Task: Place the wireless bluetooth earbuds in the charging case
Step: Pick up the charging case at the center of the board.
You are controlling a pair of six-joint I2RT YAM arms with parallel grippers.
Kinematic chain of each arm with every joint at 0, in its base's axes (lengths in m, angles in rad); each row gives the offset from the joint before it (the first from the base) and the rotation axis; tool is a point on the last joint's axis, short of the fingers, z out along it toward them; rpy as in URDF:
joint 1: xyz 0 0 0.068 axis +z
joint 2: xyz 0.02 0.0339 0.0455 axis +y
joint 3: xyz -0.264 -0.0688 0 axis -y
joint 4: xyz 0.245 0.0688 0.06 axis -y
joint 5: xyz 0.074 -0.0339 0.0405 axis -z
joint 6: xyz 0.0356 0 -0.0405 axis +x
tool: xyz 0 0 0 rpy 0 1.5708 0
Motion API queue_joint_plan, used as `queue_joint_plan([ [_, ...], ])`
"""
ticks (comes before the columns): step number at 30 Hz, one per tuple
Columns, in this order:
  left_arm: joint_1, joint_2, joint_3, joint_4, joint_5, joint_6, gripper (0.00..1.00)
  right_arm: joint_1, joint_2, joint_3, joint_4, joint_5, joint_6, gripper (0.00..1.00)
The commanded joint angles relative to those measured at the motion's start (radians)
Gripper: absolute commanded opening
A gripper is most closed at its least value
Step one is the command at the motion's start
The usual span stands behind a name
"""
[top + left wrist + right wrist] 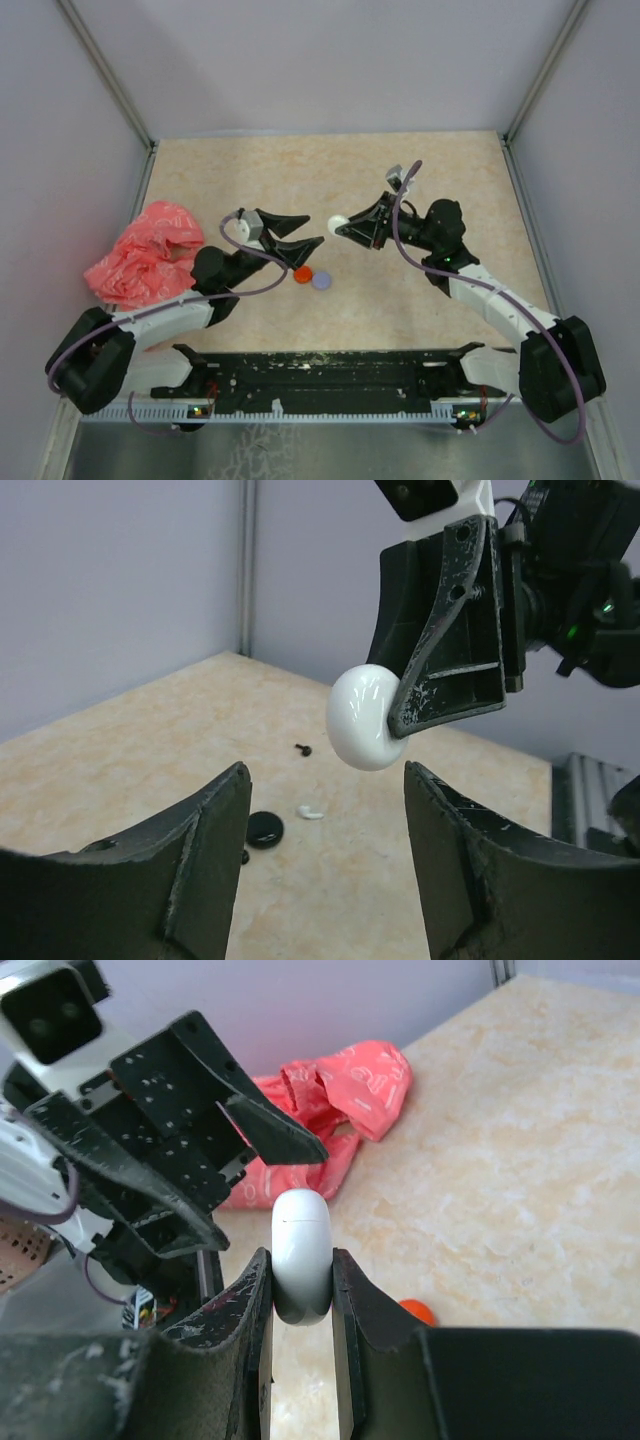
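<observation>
The right gripper (301, 1260) pinches the white charging case (362, 718) between its jaws and holds it in the air, its free end towards the left gripper (313, 229), probably so that arm can work on the lid, which looks closed; the left jaws stand spread, near the case, touching nothing; the earbuds lie on the table (420, 180) below, a white earbud (311, 811) and what looks like a black earbud (303, 749), both well apart from the case; none is in yet.

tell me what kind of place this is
Probably a robot lab test cell: a beige tabletop boxed in by plain grey panels, left arm and right arm bolted at its near edge, the right gripper holding a white charging case.
</observation>
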Motion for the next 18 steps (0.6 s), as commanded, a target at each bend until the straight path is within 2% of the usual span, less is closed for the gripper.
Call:
queue_joint_plan([
  [1, 0.062, 0.091, -0.020, 0.377, 0.189, -0.364, 0.64, 0.008, -0.036, -0.017, 0.272, -0.024, 0.077, 0.04],
  [6, 0.073, 0.181, 0.023, 0.506, 0.299, -0.468, 0.60, 0.036, -0.032, -0.028, 0.329, -0.032, 0.080, 0.05],
  [10, 0.074, 0.193, 0.023, 0.550, 0.292, -0.490, 0.59, 0.058, -0.019, -0.024, 0.355, -0.046, 0.076, 0.05],
  [18, 0.076, 0.181, 0.039, 0.536, 0.289, -0.489, 0.53, 0.104, 0.025, -0.024, 0.415, -0.076, 0.076, 0.05],
])
